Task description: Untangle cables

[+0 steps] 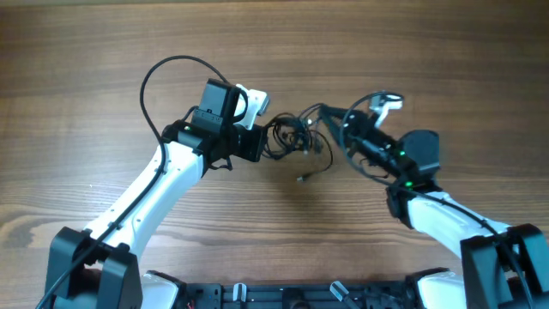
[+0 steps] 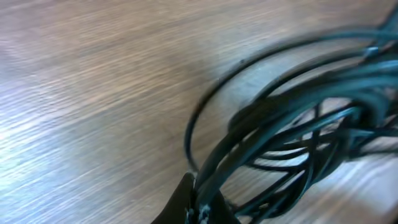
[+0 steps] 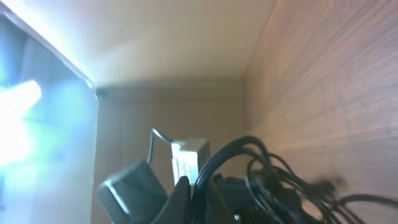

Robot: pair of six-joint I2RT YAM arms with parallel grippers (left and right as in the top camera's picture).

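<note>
The cables [image 1: 296, 136] hang bunched in a small dark knot above the middle of the wooden table [image 1: 103, 51], between the two arms; the left gripper [image 1: 266, 142] meets the knot from its left side and the right gripper [image 1: 339, 120] from its right, so the bundle is strung between them; one loose strand drops out of the knot toward the near edge and ends in a small silver-tipped plug [image 1: 303, 178].

In the left wrist view the cables [image 2: 298, 124] fill the right half as several overlapping loops, blurred; the strands run down into the left gripper [image 2: 196, 208], whose dark tips are pressed together on them – closed, with cord pinched between.

In the right wrist view the table [image 3: 336, 74] stands tilted along the right side; the right gripper [image 3: 189, 199] shows at the bottom edge with its tips together, and the cables [image 3: 261, 168] arch out from right beside them – it appears clamped on a strand, though the exact contact point is hard to make out.
</note>
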